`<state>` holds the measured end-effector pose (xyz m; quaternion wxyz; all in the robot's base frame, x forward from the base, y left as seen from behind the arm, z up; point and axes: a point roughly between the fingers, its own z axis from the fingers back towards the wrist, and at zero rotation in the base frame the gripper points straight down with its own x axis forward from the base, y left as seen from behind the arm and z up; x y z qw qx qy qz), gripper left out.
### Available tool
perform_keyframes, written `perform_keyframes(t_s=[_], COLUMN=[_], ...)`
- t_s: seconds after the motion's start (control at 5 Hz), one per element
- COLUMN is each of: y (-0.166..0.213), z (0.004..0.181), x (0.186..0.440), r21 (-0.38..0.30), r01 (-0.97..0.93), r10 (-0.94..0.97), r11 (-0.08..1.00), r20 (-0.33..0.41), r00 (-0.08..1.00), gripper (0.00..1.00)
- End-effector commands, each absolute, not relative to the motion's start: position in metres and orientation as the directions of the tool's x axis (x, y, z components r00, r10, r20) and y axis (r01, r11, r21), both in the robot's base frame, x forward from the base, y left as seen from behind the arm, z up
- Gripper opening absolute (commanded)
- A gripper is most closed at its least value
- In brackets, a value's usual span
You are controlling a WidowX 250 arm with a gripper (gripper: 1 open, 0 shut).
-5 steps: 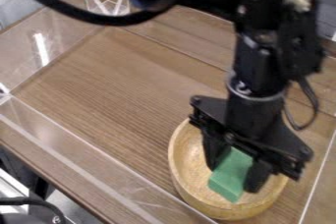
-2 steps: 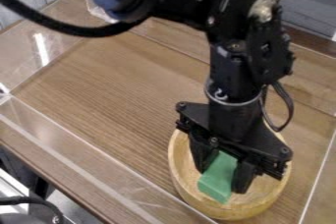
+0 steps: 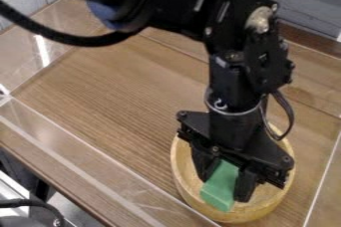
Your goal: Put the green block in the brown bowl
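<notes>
Pinching the small bright green rectangular block (image 3: 222, 185) between its dark fingers, the black robot gripper (image 3: 232, 174) points straight down over the wide, shallow, light brown wooden bowl (image 3: 186, 169), which sits toward five o'clock in the view. The jaws are pressed onto the block's sides, so the block stands on end and slightly tilted, its lower end down inside the bowl's hollow; whether that end touches the bowl's floor cannot be told, since the fingers and the thick rim hide the contact. Holding the block upright by its narrow sides looks sensible, because the fingers then fit inside the rim without striking it, and the block sits close to the bowl's middle instead of over its edge. By my reading the carrying part of the task is all but done and what is left is to let go: spreading the fingers should drop or tip the block onto the bowl's floor, with only a small chance of it leaning on the rim. The bowl rests on a wood-grain tabletop (image 3: 120, 82) with long straight grain running from about ten o'clock to four o'clock. Clear sheet walls (image 3: 54, 121) edge the table at nine and seven o'clock, catching pale reflections. Beyond, at twelve to one o'clock, a pale background shows, too blurred to name.
</notes>
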<state>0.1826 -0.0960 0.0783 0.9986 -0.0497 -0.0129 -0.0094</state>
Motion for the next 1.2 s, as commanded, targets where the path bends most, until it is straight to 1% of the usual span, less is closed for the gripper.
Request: perform_keyframes(t_s=[0.0,1.0], y=[-0.0958,-0.091], z=[0.0848,0.0822], x=[0.1888,0.1928], r21=[-0.117,-0.141], r01=[0.004,-0.026], r10=[0.003,0.033], r11=[0.993,0.99], r20=[0.055,0.05], r00=[0.999,0.998], gripper=[0.0,0.0])
